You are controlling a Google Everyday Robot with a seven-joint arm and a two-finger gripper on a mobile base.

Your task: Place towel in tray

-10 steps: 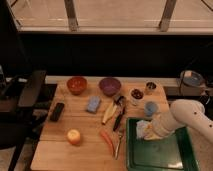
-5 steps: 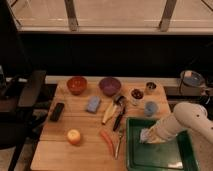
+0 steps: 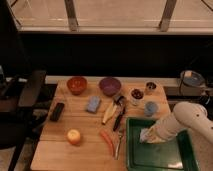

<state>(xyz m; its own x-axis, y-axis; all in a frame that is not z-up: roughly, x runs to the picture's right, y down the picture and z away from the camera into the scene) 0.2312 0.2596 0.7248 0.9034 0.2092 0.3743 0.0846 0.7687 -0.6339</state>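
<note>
While the white robot arm (image 3: 187,120) is reaching in from the right edge of the frame, the gripper (image 3: 148,135) is being held low over the green rectangular tray (image 3: 165,157) at the lower right, near the tray's upper left corner. A pale, crumpled towel (image 3: 145,135) is being seen at the gripper's tip, inside the tray's outline; whether it is being clamped or merely touched cannot be told.

The tray is being carried on the light wooden table (image 3: 85,125), whose top is being crowded with other things. An orange bowl (image 3: 77,85) and a purple bowl (image 3: 110,85) are being shown side by side along the upper part of the table. A blue sponge (image 3: 93,104) is lying below and between them, and a black rectangular block (image 3: 57,111) is lying at the left. A yellow-orange round fruit (image 3: 74,136) is sitting at the lower left, and a red-orange carrot-like piece (image 3: 107,142) is lying just left of the tray. A small pale-blue cup (image 3: 151,108) is standing just above the tray.
</note>
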